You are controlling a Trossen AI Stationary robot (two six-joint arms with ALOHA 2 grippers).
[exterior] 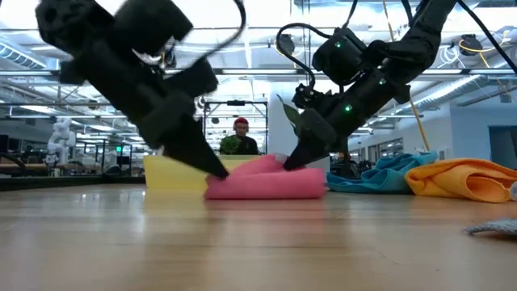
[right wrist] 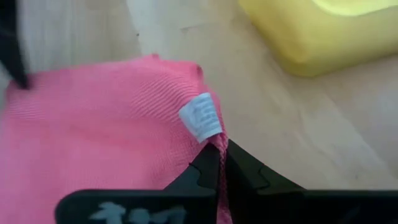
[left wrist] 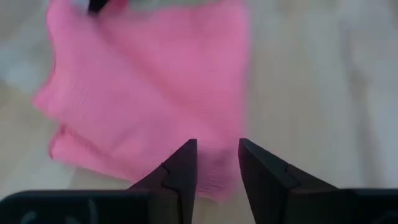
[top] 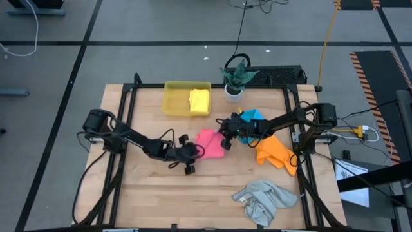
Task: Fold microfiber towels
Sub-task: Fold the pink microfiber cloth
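Pink towel (top: 209, 141) part-hidden btwn arms, right gripper (right wrist: 222, 163) jaws clamped on its corner, left gripper (left wrist: 217, 163) jaws apart.

Your left arm (top: 138, 143): matte black jointed links, looped black cables, centre-left of high view | your right arm (top: 283, 121): same black build, small green lights on its wrist in low view | left claw (left wrist: 217, 163): two black wedge-shaped fingers with stepped inner edges | right claw (right wrist: 222, 163): black matching fingers

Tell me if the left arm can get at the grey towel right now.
Probably yes: the grey towel lies alone on bare table, nothing between, but the left gripper is busy at the pink towel.
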